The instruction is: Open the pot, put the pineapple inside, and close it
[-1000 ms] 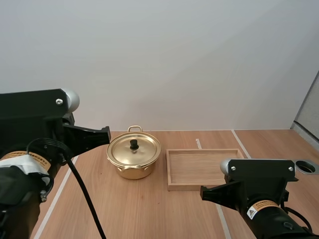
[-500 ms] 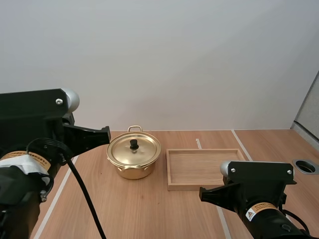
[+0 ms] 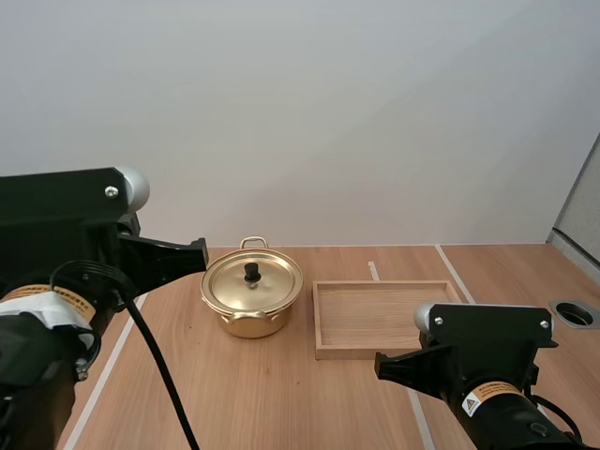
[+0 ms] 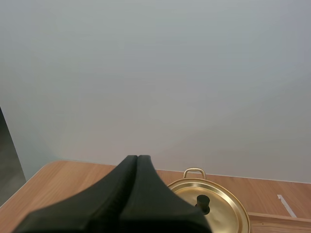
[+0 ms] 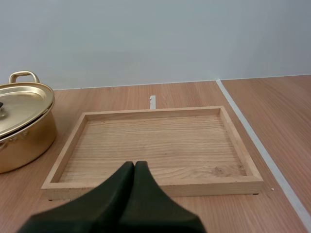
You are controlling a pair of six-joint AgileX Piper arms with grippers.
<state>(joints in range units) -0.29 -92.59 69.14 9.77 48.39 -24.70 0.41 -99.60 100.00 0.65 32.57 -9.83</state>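
Jaws of the left gripper (image 4: 137, 159) and the right gripper (image 5: 134, 165) are closed, holding nothing. Gold pot (image 3: 249, 323) stands on the table (image 3: 281, 403) just left of the wooden tray (image 3: 380, 317), lid (image 3: 272, 279) seated.

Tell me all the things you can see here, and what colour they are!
pot: one, shiny gold, on the table to the left of the tray
lid: one, gold, sitting on the pot
knob: one, black, in the middle of the lid
wooden tray: one, light wood, to the right of the pot
table: one, brown wood with pale lines, under everything
left claw: one, black, shut, near the pot
right claw: one, black, shut, at the tray's near edge
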